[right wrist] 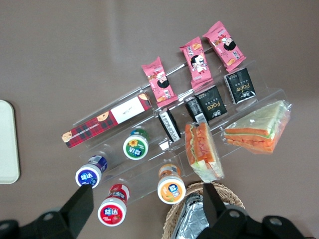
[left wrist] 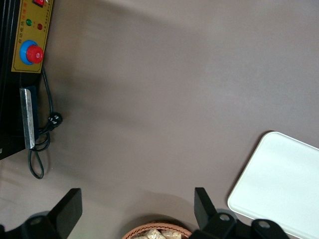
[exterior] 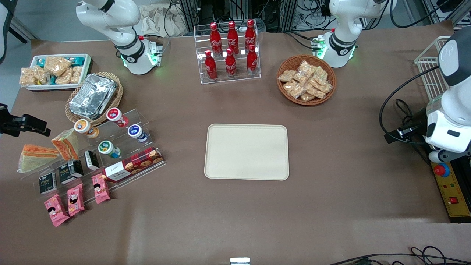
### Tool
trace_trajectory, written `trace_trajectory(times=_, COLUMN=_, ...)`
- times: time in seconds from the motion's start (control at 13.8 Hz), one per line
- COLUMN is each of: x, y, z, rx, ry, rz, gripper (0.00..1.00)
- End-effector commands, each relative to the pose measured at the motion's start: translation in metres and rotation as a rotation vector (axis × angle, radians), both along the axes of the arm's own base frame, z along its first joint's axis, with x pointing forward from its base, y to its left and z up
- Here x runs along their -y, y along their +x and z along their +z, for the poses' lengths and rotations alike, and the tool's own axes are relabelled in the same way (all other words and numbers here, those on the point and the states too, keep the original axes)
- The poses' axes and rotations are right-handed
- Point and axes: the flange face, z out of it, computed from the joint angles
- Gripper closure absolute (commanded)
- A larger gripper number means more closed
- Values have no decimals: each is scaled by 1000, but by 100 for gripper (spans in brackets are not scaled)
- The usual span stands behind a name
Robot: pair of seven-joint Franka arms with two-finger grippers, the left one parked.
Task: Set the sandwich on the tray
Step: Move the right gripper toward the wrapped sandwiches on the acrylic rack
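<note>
Gripper [right wrist: 144, 209] spread above the acrylic rack [right wrist: 199, 134]; drop square onto the upright sandwich [right wrist: 203, 152], pinch its bread faces, carry to tray [exterior: 246, 151].

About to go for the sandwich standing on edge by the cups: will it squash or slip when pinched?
The sandwich looks like soft bread in clear wrap, so it probably squashes under a firm pinch. The glossy film may be slippery. Propped on edge on the clear stand, it could tip if nudged. The gripper hovers open above.

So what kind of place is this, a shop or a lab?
Probably a robotics lab staged as a snack shop: wrapped sandwiches and cola bottles on clear acrylic racks, cables and an emergency-stop box. The right arm's tool hangs open above the snack rack.
</note>
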Motion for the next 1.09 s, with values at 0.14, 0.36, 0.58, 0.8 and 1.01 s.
trace_trajectory(times=0.14, x=14, y=-7, z=5, rx=-17, ry=-82, rz=-20, gripper=2)
trace_trajectory(times=0.36, x=31, y=-8, z=4, rx=-12, ry=-82, rz=-51, gripper=2)
trace_trajectory(times=0.58, x=51, y=-10, z=1, rx=-16, ry=-80, rz=-78, gripper=2)
trace_trajectory(times=0.8, x=66, y=-9, z=-14, rx=-53, ry=-80, rz=-149, gripper=2)
trace_trajectory(times=1.01, x=76, y=1, z=-36, rx=-70, ry=-100, rz=-416, gripper=2)
